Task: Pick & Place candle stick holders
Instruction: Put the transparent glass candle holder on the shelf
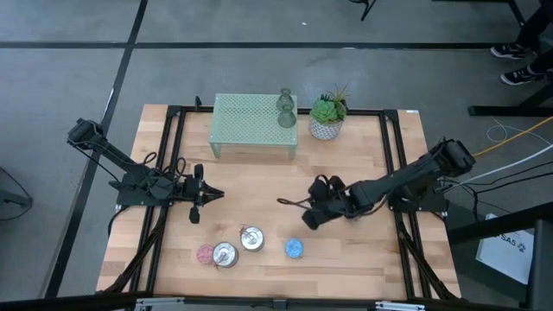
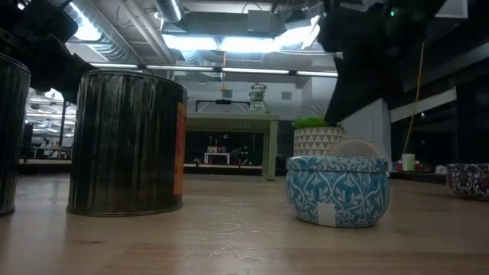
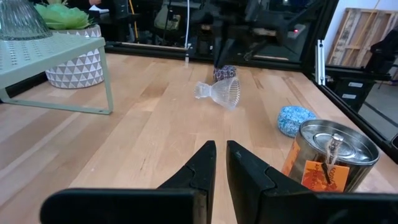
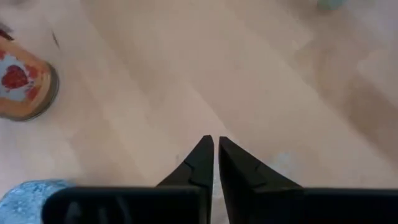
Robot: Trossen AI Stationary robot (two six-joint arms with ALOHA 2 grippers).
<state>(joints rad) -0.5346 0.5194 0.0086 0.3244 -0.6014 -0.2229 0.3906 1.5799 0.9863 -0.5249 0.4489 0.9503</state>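
Clearly, we see the clear glass holder tipped on its side at mid-table, long axis lying flat. Our right gripper, clenched on nothing, hangs nearest; our left gripper, also clenched empty, waits at left centre.

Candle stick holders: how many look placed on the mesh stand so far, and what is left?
One looks done: a glass holder stands on the mint-green mesh stand. Nothing is in hand: the left gripper and right gripper are both shut and empty. Left on the table: a clear glass holder lying on its side.
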